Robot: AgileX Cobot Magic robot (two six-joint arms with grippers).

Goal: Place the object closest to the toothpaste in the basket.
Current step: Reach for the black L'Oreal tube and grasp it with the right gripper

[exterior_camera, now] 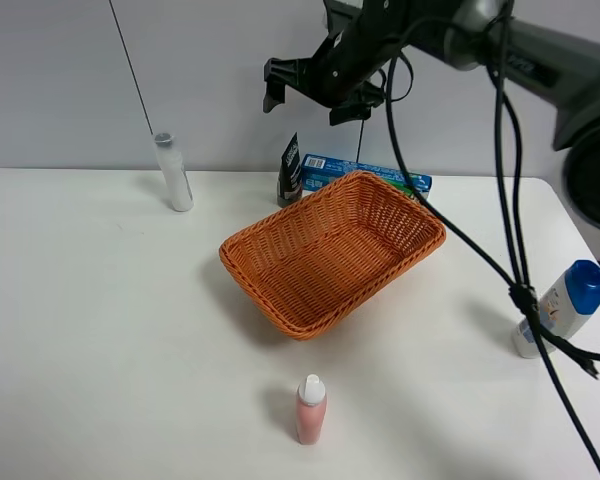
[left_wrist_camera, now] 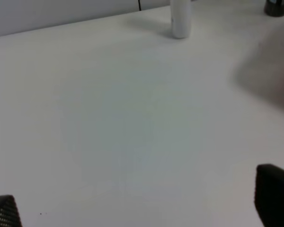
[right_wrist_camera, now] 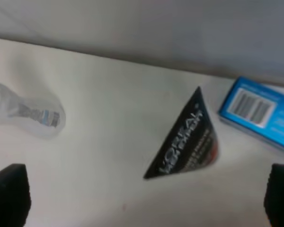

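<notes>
The blue toothpaste box [exterior_camera: 365, 172] lies at the table's back edge behind the orange wicker basket [exterior_camera: 335, 250]. A black tube [exterior_camera: 291, 170] stands upright just left of the box, the closest thing to it. My right gripper [exterior_camera: 315, 95] hangs open in the air above the black tube, empty. In the right wrist view the black tube [right_wrist_camera: 187, 139] sits between the two fingertips [right_wrist_camera: 9, 194], with the toothpaste box [right_wrist_camera: 258, 113] beside it. My left gripper [left_wrist_camera: 142, 203] is open over bare table, out of the high view.
A white-grey bottle [exterior_camera: 173, 172] stands at the back left, also in the left wrist view [left_wrist_camera: 181, 18] and right wrist view [right_wrist_camera: 26, 111]. A pink bottle [exterior_camera: 310, 409] stands at the front. A white bottle with a blue cap [exterior_camera: 562, 305] stands at the right edge.
</notes>
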